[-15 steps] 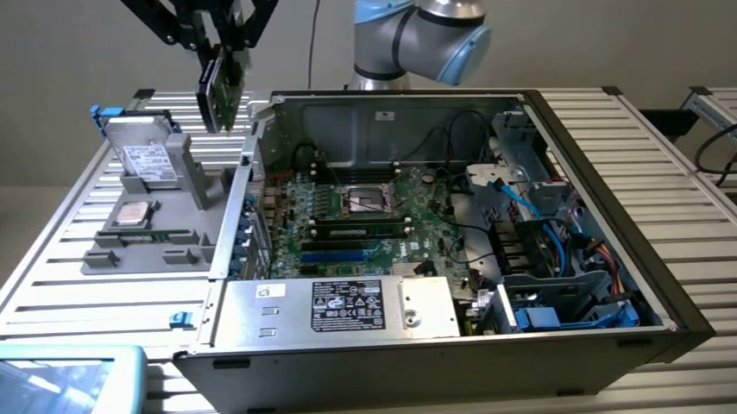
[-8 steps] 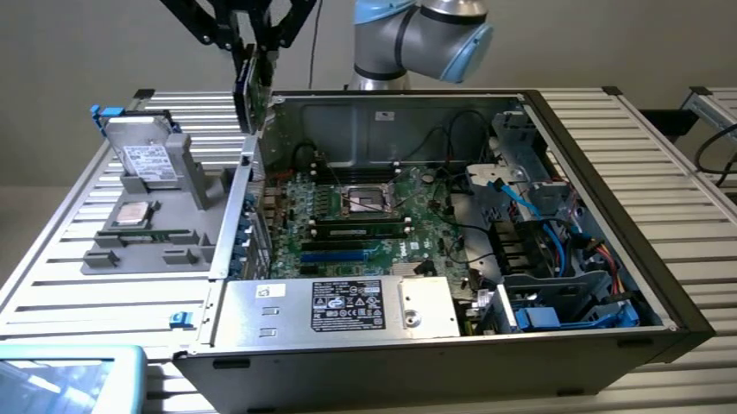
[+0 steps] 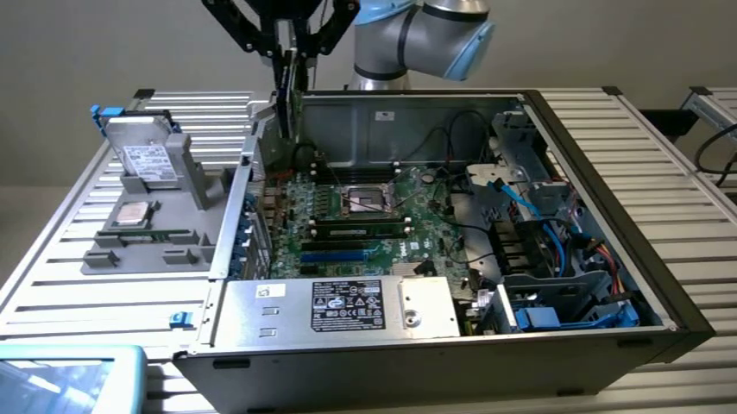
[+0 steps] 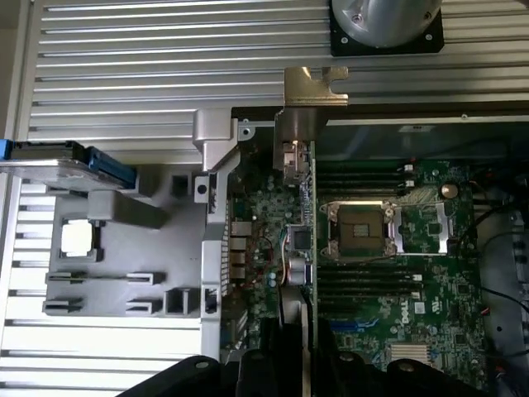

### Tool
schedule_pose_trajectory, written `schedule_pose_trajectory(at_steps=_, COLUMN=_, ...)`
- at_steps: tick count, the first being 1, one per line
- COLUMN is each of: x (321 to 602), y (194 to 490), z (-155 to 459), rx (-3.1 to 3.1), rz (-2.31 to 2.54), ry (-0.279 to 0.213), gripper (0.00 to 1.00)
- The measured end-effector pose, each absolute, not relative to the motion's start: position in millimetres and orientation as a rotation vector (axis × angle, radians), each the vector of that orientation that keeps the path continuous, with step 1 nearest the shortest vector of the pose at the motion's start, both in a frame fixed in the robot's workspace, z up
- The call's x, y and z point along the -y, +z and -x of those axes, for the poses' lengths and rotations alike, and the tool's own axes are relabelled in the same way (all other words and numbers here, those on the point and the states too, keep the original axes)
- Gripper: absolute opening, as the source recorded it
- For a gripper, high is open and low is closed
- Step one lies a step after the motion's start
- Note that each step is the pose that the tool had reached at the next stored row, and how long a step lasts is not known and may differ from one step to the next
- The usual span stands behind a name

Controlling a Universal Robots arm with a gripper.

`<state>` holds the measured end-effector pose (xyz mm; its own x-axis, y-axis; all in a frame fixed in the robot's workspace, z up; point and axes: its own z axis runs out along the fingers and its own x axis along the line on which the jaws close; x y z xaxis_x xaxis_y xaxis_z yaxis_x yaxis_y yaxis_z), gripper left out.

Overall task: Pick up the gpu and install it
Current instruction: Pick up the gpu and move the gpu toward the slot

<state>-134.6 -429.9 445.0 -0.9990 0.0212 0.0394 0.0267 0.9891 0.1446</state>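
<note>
Item: black two-finger gripper clamped on thin green-board gpu w/ silver end bracket, held edge-down over green motherboard in open grey pc case; install step, prob. mid-way; seating needs card edge squared to slot.

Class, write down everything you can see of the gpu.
The gpu shows edge-on: a thin green board with a silver bracket at one end. The pincer grips its other end and holds it on edge above the motherboard. Whether it touches the case cannot be told.
</note>
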Motion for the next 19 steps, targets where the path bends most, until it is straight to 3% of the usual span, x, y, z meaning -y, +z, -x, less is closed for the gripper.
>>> schedule_pose_trajectory(at_steps=19, x=430, y=437, z=54, rx=3.095, rz=0.037, ry=-0.229, gripper=0.28)
